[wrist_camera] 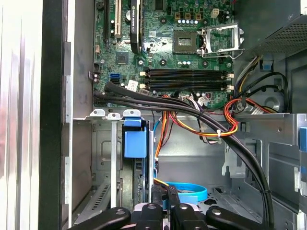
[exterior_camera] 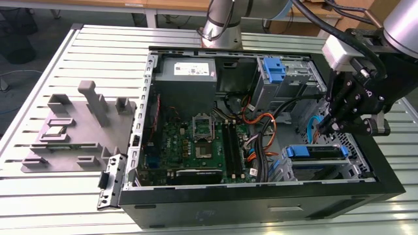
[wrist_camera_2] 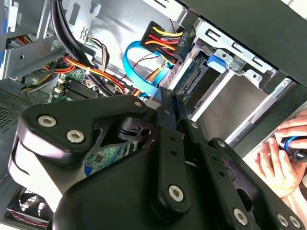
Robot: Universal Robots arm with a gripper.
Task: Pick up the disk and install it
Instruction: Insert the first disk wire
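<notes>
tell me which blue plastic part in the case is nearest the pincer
The blue-railed disk, just beside the pincer; the tall blue latch stands much farther from it.

FREE: open above motherboard [exterior_camera: 196,147], exterior view's centre-left | BLOCKED: cable bundle [exterior_camera: 260,128] crosses centre-right beside drive cage [exterior_camera: 353,164] | TIGHT: gripper [exterior_camera: 324,129] over cage, blue cable [exterior_camera: 312,128] just beside it

Black gripper [exterior_camera: 326,128], green motherboard [exterior_camera: 196,147], blue plastic bracket [wrist_camera: 135,141], light-blue flat cable [wrist_camera_2: 136,74], red, orange and yellow wires [wrist_camera: 211,127].
</notes>
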